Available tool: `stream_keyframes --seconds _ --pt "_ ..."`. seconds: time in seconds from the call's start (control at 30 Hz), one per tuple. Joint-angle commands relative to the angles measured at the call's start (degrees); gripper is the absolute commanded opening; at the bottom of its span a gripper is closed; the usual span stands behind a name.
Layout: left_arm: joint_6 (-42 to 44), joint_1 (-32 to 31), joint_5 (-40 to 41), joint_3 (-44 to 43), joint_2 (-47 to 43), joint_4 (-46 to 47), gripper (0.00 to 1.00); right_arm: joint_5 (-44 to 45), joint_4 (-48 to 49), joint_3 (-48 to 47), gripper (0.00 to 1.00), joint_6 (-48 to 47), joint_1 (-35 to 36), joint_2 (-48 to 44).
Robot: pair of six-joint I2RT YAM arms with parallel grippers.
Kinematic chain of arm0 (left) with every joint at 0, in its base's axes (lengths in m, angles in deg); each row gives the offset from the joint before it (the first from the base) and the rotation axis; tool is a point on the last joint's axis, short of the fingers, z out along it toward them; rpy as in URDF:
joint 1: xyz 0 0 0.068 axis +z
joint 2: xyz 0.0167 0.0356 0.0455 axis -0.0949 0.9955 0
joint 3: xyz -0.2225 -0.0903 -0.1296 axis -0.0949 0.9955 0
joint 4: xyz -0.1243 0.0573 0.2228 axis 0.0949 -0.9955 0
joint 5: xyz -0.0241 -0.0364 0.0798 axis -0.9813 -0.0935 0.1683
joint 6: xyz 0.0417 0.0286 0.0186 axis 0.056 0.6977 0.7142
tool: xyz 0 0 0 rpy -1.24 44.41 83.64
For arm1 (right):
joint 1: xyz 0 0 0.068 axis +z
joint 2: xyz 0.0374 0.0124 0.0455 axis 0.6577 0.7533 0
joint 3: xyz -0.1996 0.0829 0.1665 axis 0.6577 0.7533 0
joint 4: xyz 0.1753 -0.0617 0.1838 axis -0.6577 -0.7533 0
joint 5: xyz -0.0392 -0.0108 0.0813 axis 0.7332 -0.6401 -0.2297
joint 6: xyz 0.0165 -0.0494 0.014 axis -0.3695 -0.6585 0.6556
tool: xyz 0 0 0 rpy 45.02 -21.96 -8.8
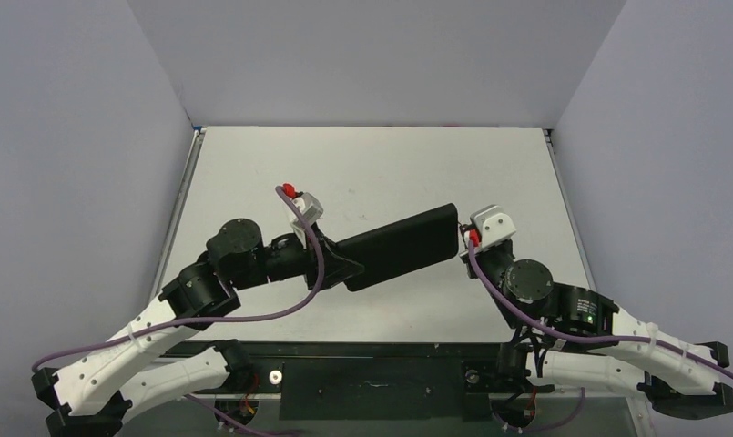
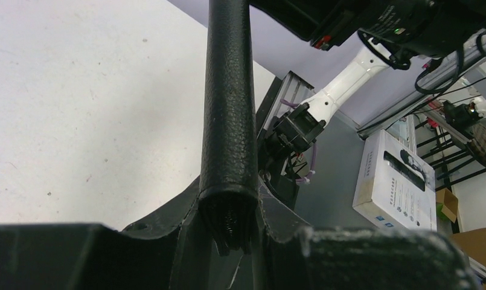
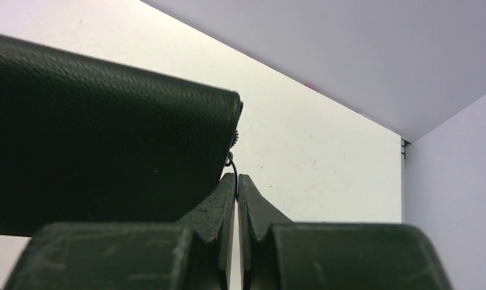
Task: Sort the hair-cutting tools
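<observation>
That black zip case (image 1: 403,244) has a pebbled, leather-look skin, matt with barely any sheen. The fingers (image 3: 213,211) of the right gripper (image 3: 236,179) look like dull, slightly gritty dark plastic. The table (image 1: 371,164) is flat matt white with faint specks — the arm shells (image 1: 126,350) are smooth white plastic.

Black pebble-grained case (image 1: 403,244), off-white speckled table (image 1: 371,164), pale grey walls (image 1: 71,137), purple cables (image 1: 319,262)

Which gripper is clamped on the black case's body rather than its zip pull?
The left gripper: its jaws straddle the black case's end edge. The right gripper, at the opposite end, is pinched shut on only the thin zip pull.
</observation>
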Motion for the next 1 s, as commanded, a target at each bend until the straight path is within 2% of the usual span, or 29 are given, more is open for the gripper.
stream_keyframes --seconds 0.0,0.27,0.33,0.37,0.4,0.47,0.5,0.57,0.73,0.8,0.87,0.97 --pt "0.8 0.2 -1.0 -2.2 1.9 -1.6 0.0 3.3 2.4 -4.0 0.0 -2.2 0.4 0.2" --pt "0.8 0.2 1.2 -1.4 0.7 -0.6 0.0 2.9 1.3 -3.9 0.0 -0.7 0.4 -0.4" --pt "0.5 0.2 2.4 -0.6 -0.3 0.3 0.0 2.7 0.0 -4.0 0.12 1.3 0.4 -0.5" --pt "0.2 0.2 2.9 -0.3 -1.0 1.3 0.0 2.5 -0.8 -3.9 0.22 2.8 0.4 -0.5" --pt "0.1 0.3 4.1 0.7 -1.5 1.9 0.0 2.3 -1.1 -3.8 0.28 4.1 0.4 -0.6" --pt "-1.0 0.3 6.3 2.8 -2.8 4.3 0.0 1.9 -1.7 -3.0 0.51 7.8 0.4 -0.8" --pt "-1.9 0.3 8.3 3.6 -3.9 6.0 0.0 1.5 -1.6 -2.2 0.67 8.9 0.4 -0.9" --pt "-3.7 0.4 11.1 6.4 -5.4 9.2 0.0 1.7 -0.1 0.1 0.75 12.7 0.4 -1.6" --pt "-11.4 2.5 15.6 15.4 -9.3 18.2 0.0 0.1 8.6 9.3 0.85 28.5 -1.1 -5.3" --pt "-15.5 4.3 16.0 18.4 -10.2 22.2 0.0 -6.0 12.4 12.8 0.86 33.8 -4.1 -7.2" --pt "-20.0 6.8 14.8 21.1 -9.9 25.4 0.0 -19.1 16.3 15.9 0.87 39.0 -9.5 -8.2" --pt "-27.8 11.2 7.7 27.0 -7.9 35.8 0.0 -32.5 22.1 19.9 0.88 47.8 -19.3 -8.1"
